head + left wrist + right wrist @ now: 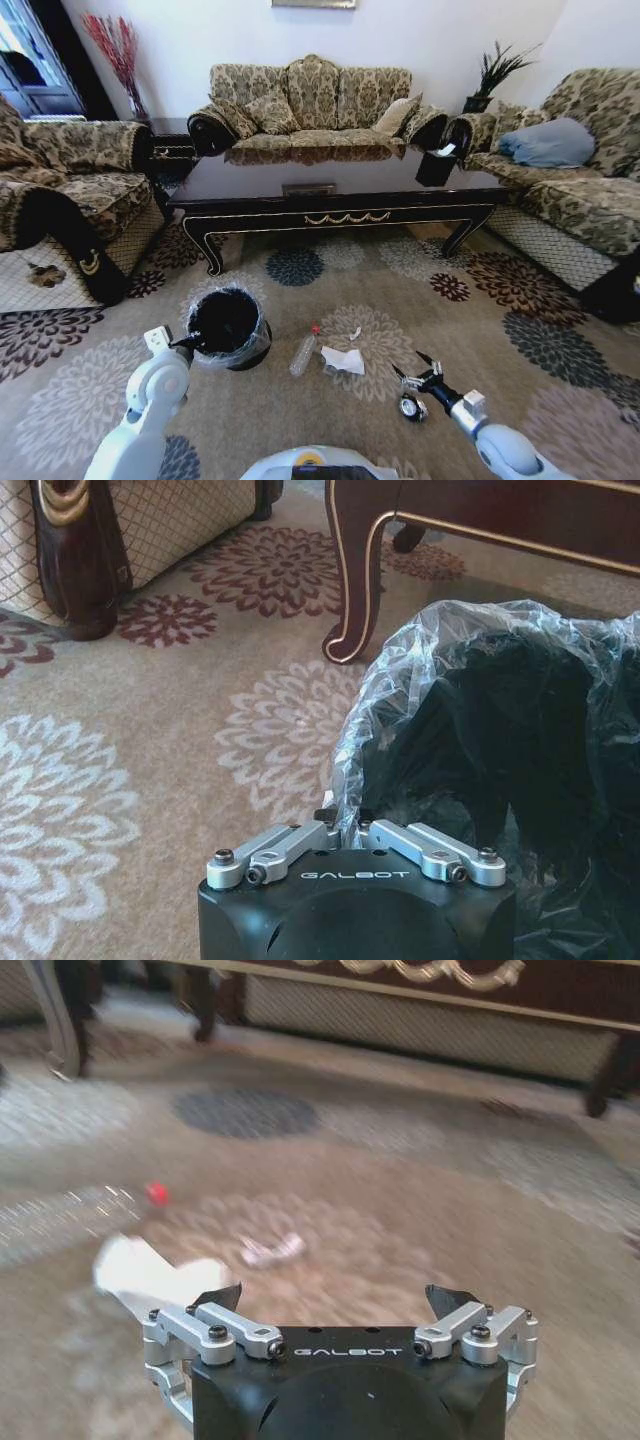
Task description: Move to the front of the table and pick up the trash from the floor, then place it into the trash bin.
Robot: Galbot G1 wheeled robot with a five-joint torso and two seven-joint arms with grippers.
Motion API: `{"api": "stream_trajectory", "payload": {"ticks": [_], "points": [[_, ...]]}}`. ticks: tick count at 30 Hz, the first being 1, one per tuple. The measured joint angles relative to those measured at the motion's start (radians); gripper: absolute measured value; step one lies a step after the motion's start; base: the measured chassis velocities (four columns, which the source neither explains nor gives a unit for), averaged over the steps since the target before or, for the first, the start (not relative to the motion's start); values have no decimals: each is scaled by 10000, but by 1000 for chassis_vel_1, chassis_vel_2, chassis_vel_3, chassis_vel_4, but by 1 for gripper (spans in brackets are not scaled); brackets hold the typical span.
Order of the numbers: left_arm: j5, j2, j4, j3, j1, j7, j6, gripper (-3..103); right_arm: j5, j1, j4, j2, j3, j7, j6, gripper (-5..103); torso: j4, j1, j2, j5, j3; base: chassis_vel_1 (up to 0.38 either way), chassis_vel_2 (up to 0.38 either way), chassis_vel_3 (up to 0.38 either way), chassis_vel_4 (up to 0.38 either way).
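left gripper (pixel 343 832) pinched on bin liner at rim of trash bin (pixel 229 327) | right gripper (pixel 415 377) spread, above carpet (pixel 470 330) | bottle (pixel 304 352), crumpled paper (pixel 344 360), white scrap (pixel 355 333) between bin and right gripper | dark round item (pixel 409 407) just beside right gripper | table (pixel 330 190) beyond

Both arms reach forward and down, left gripper closed, right gripper spread.

The left arm stretches toward 11 o'clock, its left gripper (pixel 345 832) with fingers drawn together at the tips. The right arm extends toward 1 o'clock, low, its right gripper (pixel 335 1300) with black-tipped fingers (pixel 218 1297) held wide apart.
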Motion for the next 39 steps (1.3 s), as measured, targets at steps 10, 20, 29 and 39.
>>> {"api": "stream_trajectory", "payload": {"ticks": [10, 20, 29, 39], "points": [[-23, 5, 5, 50, -240, 16, -3, 2, -312, -836, -718, -139, 733, -1123, 333, 100, 1, 0, 0, -1, -1, 0, 0, 0, 0], [-131, 78, -198, -8, -317, 26, -4, 2, -803, -529, -1802, 359, 589, -1347, 641, 100, 3, 0, 0, 0, 0, 0, 0, 0, 0], [-140, 173, -320, -68, -259, 23, -4, 2, -964, -233, -2161, 574, 259, -1342, 731, 100, 4, 0, 0, -1, 0, 0, 0, 0, 0], [-138, 167, -346, -36, -275, 15, -4, 2, -1253, -152, -2456, 762, 226, -1313, 835, 100, 3, 0, 0, -2, 0, 0, 0, 0, 0]]}}
